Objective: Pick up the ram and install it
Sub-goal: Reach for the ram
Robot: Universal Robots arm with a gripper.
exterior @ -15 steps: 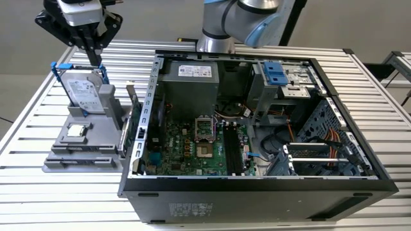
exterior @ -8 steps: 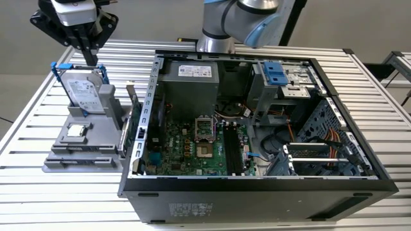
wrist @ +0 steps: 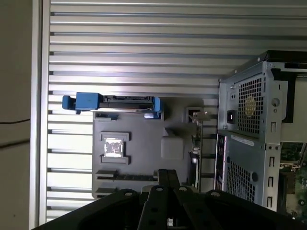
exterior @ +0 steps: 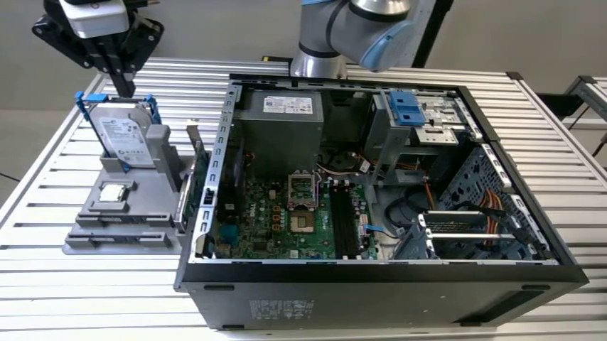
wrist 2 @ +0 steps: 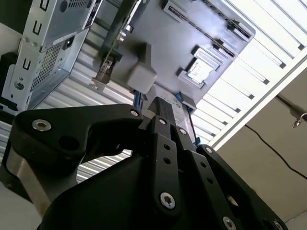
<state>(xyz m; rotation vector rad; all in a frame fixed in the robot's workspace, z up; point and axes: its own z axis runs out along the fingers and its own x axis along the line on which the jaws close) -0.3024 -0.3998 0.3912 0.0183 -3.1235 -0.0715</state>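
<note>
The ram [exterior: 189, 193] looks like a thin dark stick standing on edge in the slotted supports at the near end of the grey holder [exterior: 95, 245]. I see it edge-on in both wrist views [wrist: 197, 153] [wrist 2: 117, 31]. My gripper [exterior: 124, 87] hangs above the far end of the holder, just over the blue-framed hard drive [exterior: 128, 135]. Its black fingers are shut with nothing between them. They point down at the holder in both wrist views [wrist: 168, 173] [wrist 2: 164, 103]. The ram lies away from the fingertips, at the near end of the holder.
The open computer case [exterior: 379, 280] stands at the exterior view's right of the holder, with long black memory slots [exterior: 343, 220] on its green motherboard. A small silver processor chip [exterior: 114, 192] sits in the holder. All of it rests on a slatted metal table [exterior: 57, 298].
</note>
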